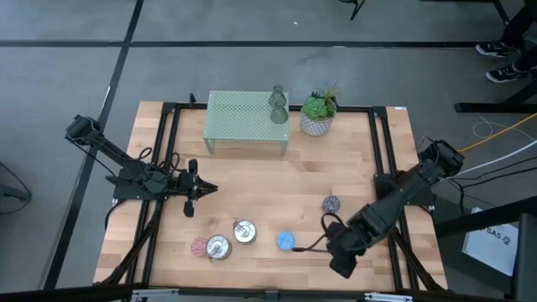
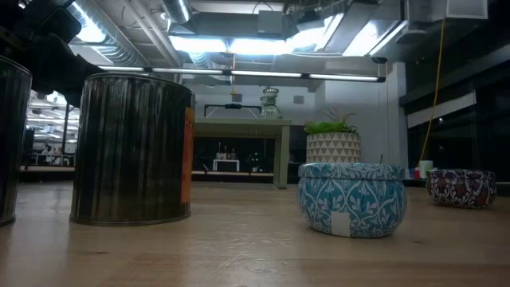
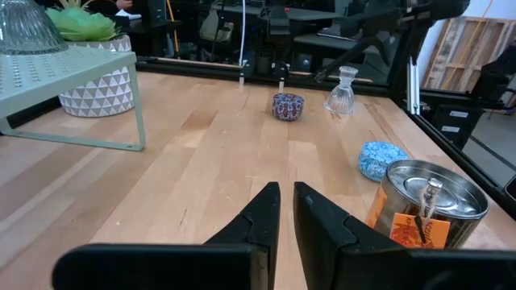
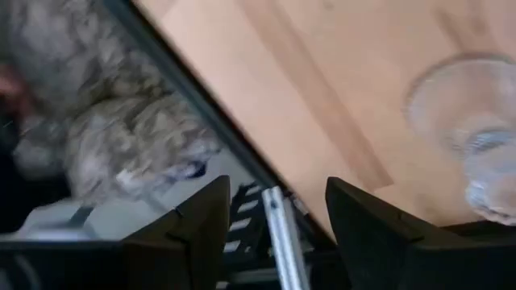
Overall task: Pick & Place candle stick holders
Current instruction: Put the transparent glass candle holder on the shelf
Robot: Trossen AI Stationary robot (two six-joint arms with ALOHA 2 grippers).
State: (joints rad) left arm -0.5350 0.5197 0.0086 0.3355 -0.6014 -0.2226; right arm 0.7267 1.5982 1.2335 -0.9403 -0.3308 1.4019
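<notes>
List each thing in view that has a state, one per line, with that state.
left gripper: shut, empty, over bare table.
right gripper: open, holding nothing.
clear glass holder: upright on the table.
olive-green glass holder: upright on the mesh stand.
blue holder: lid on.
purple holder: lid on.

A robotics lab or workshop, by the look of it; a butcher-block table (image 1: 277, 180) edged with black metal framing stands on a bare grey concrete floor (image 1: 252, 71) marked with dark lines; two dark arms are mounted at its sides, cables trailing from them; the low view shows an open industrial ceiling with exposed ducts (image 2: 119, 48), pipes and strip lights (image 2: 239, 44); a yellow cable (image 2: 437, 72) hangs down; beyond the table stand black equipment frames and a wooden pallet (image 3: 463, 48).
</notes>
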